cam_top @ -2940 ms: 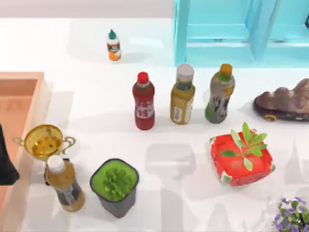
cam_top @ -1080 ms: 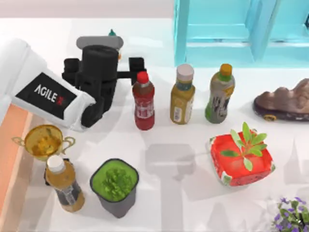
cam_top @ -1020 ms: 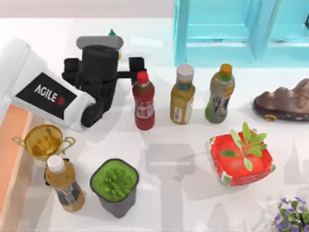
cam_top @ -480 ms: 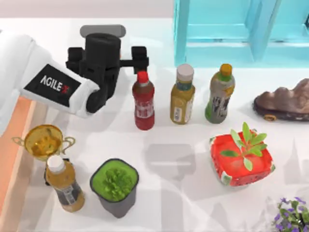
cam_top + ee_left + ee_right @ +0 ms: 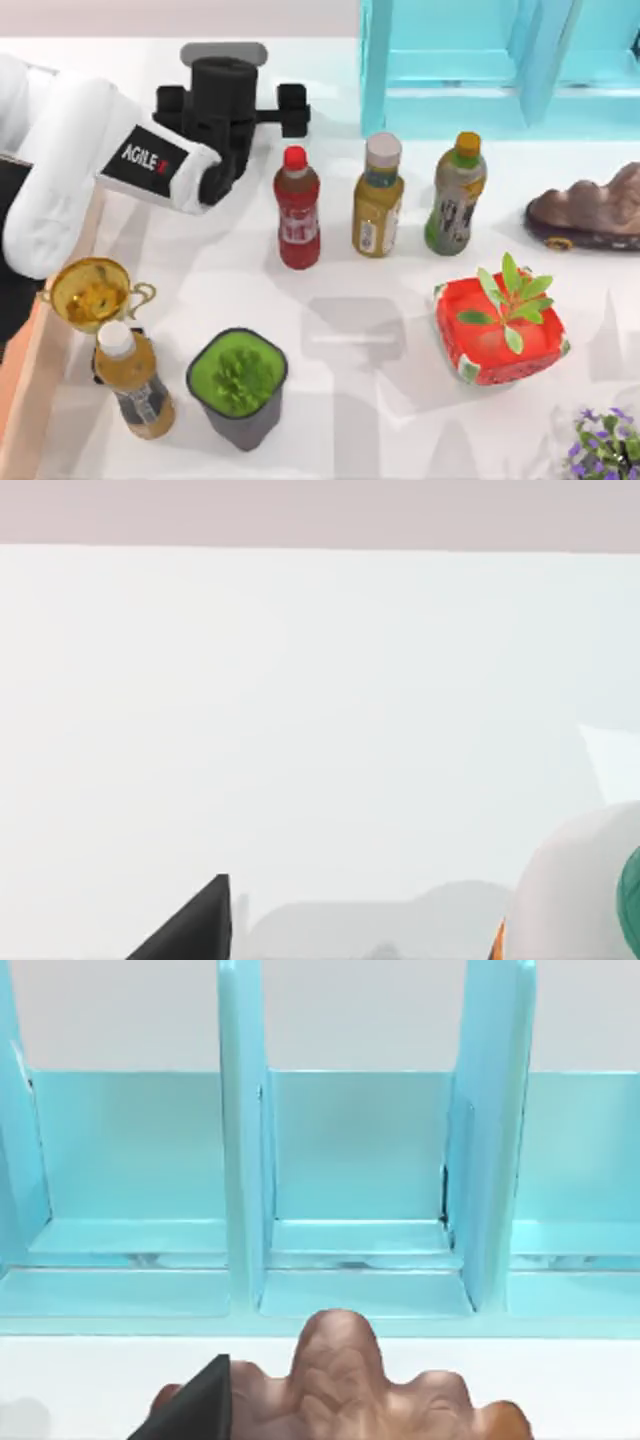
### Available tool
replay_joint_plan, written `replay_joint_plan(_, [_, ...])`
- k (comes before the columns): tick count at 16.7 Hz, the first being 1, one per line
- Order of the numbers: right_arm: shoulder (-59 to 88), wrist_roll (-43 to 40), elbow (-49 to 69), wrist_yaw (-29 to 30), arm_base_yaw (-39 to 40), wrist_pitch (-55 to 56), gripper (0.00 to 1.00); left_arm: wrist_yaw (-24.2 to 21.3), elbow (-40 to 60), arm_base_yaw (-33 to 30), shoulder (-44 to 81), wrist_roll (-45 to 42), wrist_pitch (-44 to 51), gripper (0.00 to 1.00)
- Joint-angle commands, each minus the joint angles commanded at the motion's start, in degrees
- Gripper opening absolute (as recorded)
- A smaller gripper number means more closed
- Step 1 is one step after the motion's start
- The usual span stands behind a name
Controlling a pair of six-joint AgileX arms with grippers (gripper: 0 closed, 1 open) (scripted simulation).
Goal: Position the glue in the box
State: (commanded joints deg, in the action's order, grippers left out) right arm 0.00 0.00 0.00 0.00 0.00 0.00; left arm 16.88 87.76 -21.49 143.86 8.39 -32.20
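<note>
while hovering over the glue [image 5: 600,900] at far tabletop, left end effector [image 5: 225,95] grip state unclear; lift and box [image 5: 25,400] placement remaining.

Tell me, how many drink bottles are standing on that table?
4. Three stand in a row mid-table: red-capped bottle, white-capped yellow bottle, orange-capped bottle. An amber bottle stands front-left by the gold trophy. The left arm may hide more.

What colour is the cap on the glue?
Green, on the glue, best seen in the left wrist view.
</note>
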Motion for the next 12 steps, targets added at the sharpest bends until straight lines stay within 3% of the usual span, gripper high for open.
replay_joint_plan(6, [0.00,0.00,0.00,0.00,0.00,0.00,1.00,-0.10,1.54,0.06,1.32,-0.03,0.25,1.00])
replay_joint_plan(12, [0.00,0.00,0.00,0.00,0.00,0.00,1.00,-0.10,1.54,0.06,1.32,-0.03,0.25,0.55])
